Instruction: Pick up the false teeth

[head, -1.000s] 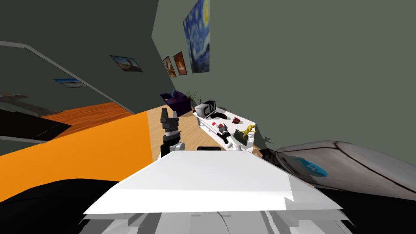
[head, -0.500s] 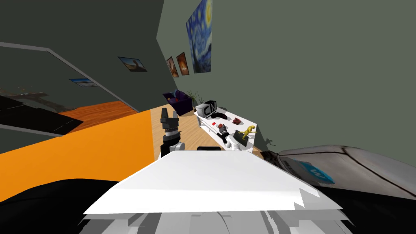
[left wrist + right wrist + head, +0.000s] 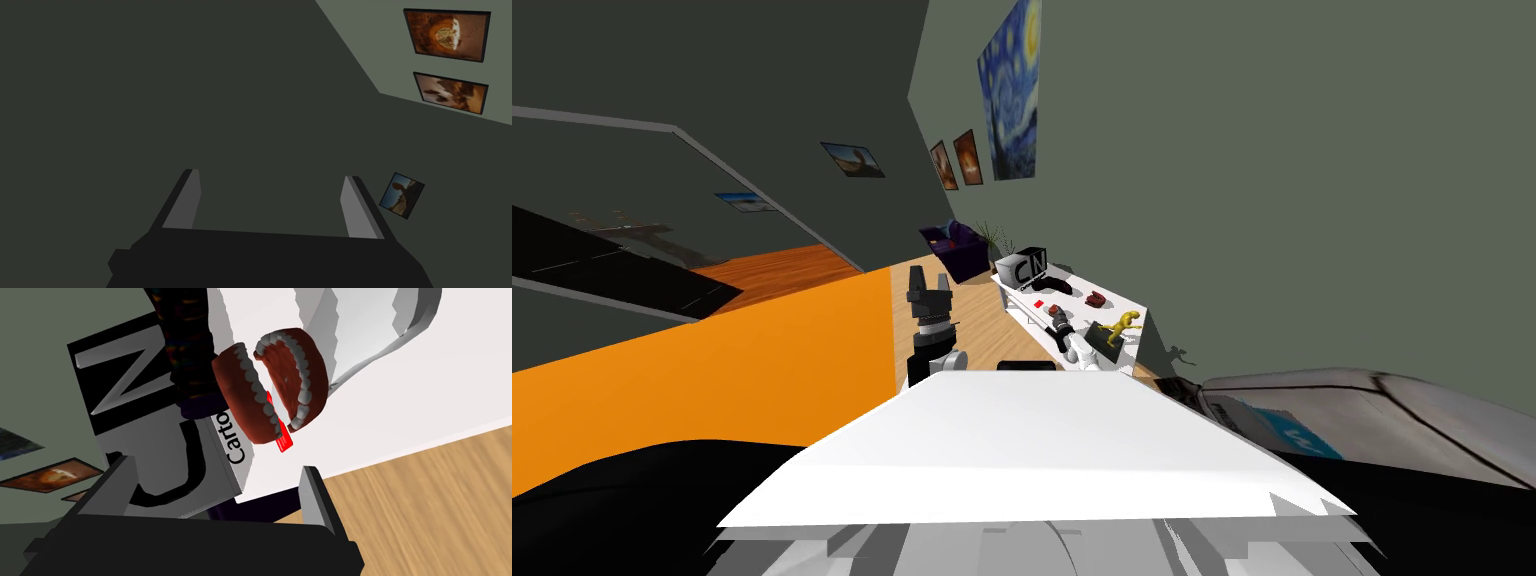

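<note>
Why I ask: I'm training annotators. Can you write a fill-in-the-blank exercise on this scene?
1. The right gripper is ___, with the teeth beyond its fingertips.
2. The table under the teeth is ___.
3. The box beside them bears the big letters ___.
Missing words: open; white; CN.

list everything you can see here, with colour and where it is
table: 1, white, against the grey-green wall
false teeth: 1, dark red with white teeth, on the table
card: 1, red, on the table by the teeth
box: 1, grey with black letters, table's far end
dinosaur figure: 1, yellow, table's near end
painting: 1, blue and yellow, wall above the table
left gripper: 1, grey fingers, open, raised on my left
right gripper: 1, grey fingers, open, facing the teeth
</note>
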Controlling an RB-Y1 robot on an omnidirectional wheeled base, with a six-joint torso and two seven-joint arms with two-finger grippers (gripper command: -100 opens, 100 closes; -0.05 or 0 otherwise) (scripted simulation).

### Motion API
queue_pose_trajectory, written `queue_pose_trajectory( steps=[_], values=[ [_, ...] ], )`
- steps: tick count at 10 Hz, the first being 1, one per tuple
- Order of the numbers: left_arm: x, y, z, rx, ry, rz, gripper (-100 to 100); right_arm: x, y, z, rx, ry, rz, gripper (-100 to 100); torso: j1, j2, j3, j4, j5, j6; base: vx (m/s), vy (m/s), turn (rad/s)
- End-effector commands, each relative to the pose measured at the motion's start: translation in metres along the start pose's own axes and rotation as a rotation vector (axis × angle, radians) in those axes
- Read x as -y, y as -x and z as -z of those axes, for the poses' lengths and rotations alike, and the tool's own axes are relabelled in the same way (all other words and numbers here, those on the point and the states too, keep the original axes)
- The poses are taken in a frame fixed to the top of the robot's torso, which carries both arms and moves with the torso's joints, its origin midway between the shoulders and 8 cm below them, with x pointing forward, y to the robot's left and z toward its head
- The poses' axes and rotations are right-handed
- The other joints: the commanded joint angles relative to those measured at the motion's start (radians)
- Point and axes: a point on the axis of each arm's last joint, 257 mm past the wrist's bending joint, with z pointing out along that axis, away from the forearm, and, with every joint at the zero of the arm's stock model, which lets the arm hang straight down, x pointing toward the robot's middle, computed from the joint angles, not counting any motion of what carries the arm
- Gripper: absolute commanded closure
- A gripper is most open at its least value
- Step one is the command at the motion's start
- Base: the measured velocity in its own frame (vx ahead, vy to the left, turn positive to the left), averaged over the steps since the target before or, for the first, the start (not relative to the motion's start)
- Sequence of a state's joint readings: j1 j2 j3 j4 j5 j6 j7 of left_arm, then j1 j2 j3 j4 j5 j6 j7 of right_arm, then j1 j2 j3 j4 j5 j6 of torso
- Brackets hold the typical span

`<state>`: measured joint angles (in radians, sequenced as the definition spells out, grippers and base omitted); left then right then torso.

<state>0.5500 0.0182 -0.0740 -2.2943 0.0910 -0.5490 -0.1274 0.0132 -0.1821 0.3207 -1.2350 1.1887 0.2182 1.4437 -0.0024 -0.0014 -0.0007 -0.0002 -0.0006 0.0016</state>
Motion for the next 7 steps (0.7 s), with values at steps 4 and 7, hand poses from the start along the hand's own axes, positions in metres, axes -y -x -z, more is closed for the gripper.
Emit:
queue_pose_trajectory(
  steps=[4, 7],
  values=[
    [0.000, 0.000, 0.000, 0.000, 0.000, 0.000, 0, -0.009, -0.005, -0.010, -0.024, 0.019, 0.218, -100, -0.001, 0.000, 0.000, 0.000, 0.000, 0.000, -0.016, -0.044, 0.077],
    [0.000, 0.000, 0.000, 0.000, 0.000, 0.000, 0, -0.012, -0.013, -0.016, -0.040, 0.029, 0.374, -100, 0.000, 0.000, 0.000, 0.000, 0.000, 0.000, -0.010, -0.038, 0.066]
  ],
)
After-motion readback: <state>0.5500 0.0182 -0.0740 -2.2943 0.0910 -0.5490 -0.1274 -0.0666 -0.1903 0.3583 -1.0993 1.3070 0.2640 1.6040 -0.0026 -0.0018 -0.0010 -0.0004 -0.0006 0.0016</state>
